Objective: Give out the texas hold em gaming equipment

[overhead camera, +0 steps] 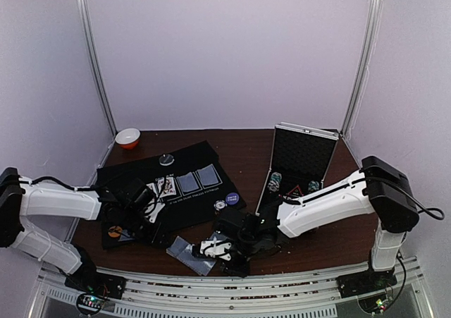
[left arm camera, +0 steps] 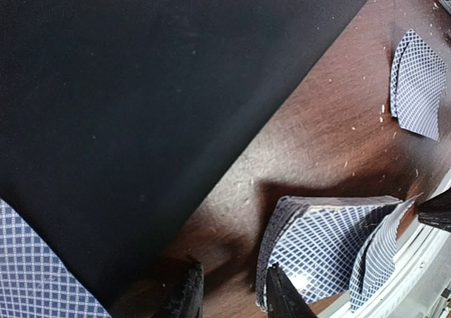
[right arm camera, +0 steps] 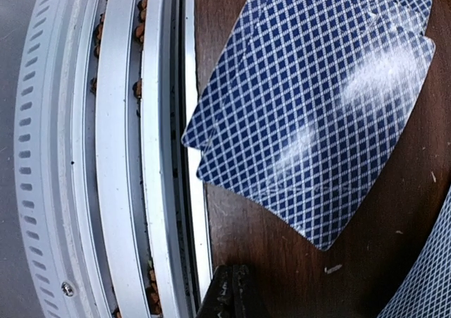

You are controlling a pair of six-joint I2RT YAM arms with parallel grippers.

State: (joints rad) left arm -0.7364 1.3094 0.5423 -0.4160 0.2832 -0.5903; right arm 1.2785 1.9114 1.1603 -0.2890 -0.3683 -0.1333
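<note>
Two overlapping playing cards (right arm camera: 317, 106) with blue-checked backs lie by the near rail, just ahead of my right gripper (right arm camera: 236, 293), which is shut on nothing. The top view shows them as loose cards (overhead camera: 189, 252) left of my right gripper (overhead camera: 213, 248). My left gripper (left arm camera: 236, 295) is open over bare table at the mat's edge; its right finger (left arm camera: 285, 293) touches the edge of a card deck (left arm camera: 331, 244). Three cards (overhead camera: 187, 182) lie in a row on the black mat (overhead camera: 190, 156), along with a grey disc (overhead camera: 166, 160), a purple disc (overhead camera: 232, 199), chips (overhead camera: 221, 205) and an orange disc (overhead camera: 114, 231).
The open silver case (overhead camera: 299, 159) stands at the right with chip stacks (overhead camera: 275, 180) in it. A small orange-and-white bowl (overhead camera: 127, 137) sits at the back left. The white rail (right arm camera: 120, 156) runs along the table's near edge. Another card (left arm camera: 419, 85) lies on the wood.
</note>
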